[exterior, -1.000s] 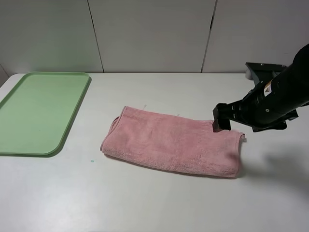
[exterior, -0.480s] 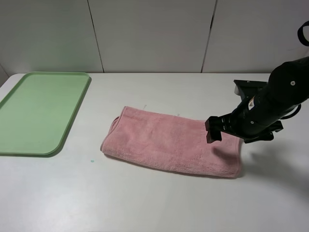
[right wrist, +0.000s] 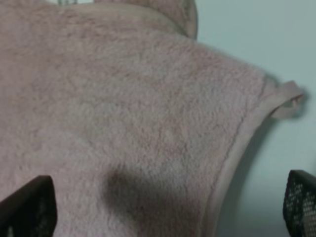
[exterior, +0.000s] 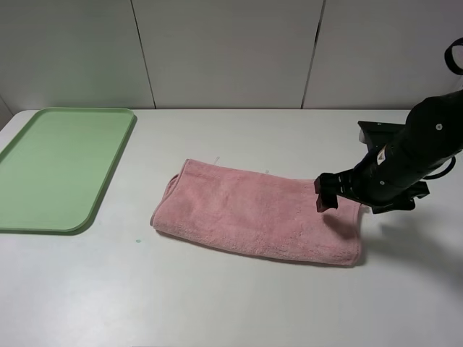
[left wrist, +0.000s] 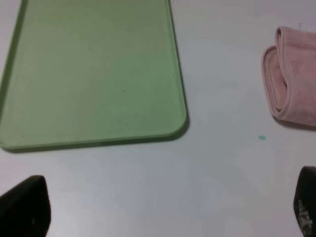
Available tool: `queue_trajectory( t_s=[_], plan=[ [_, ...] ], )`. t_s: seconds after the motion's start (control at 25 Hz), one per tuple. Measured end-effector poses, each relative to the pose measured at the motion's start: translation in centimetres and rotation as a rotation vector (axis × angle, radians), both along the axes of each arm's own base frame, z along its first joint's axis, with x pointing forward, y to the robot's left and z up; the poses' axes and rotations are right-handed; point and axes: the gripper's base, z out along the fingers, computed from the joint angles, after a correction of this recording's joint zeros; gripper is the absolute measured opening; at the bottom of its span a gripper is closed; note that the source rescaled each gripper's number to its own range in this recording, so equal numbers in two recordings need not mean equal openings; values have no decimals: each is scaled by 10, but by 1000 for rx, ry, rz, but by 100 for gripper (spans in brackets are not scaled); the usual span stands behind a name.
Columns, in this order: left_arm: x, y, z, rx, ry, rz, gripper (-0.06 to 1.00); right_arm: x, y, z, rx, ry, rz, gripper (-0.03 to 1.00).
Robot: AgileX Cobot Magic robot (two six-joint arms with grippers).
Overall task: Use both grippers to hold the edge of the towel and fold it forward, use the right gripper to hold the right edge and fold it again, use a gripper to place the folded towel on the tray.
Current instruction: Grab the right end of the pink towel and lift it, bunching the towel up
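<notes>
The pink towel [exterior: 257, 217] lies folded in half along its length in the middle of the table, its doubled left end showing in the left wrist view [left wrist: 291, 84]. My right gripper [exterior: 325, 196] hovers open over the towel's right end, touching nothing. In the right wrist view its fingers stand wide apart [right wrist: 163, 207] above the cloth [right wrist: 123, 113], with the hemmed edge [right wrist: 232, 158] and the corner loop [right wrist: 289, 101] between them. The pale green tray [exterior: 54, 166] sits empty at the far left. My left gripper [left wrist: 165, 210] is open over bare table near the tray's corner [left wrist: 94, 69].
A small green speck [exterior: 136, 239] marks the white table in front of the towel's left end. Grey wall panels [exterior: 231, 50] stand behind the table. The left arm is outside the exterior view.
The right arm swung left and down over the towel's right end, then eased back slightly to the right. The towel and tray have not moved.
</notes>
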Motion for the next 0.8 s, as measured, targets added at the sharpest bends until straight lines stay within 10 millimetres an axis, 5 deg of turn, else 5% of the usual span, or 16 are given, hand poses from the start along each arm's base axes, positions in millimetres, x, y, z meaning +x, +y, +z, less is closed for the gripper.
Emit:
queue_trajectory(
  t_s=[0.8],
  plan=[
    [0,0,0,0,-2,0,99,7,3,-42,-9,60,-13,100]
  ],
)
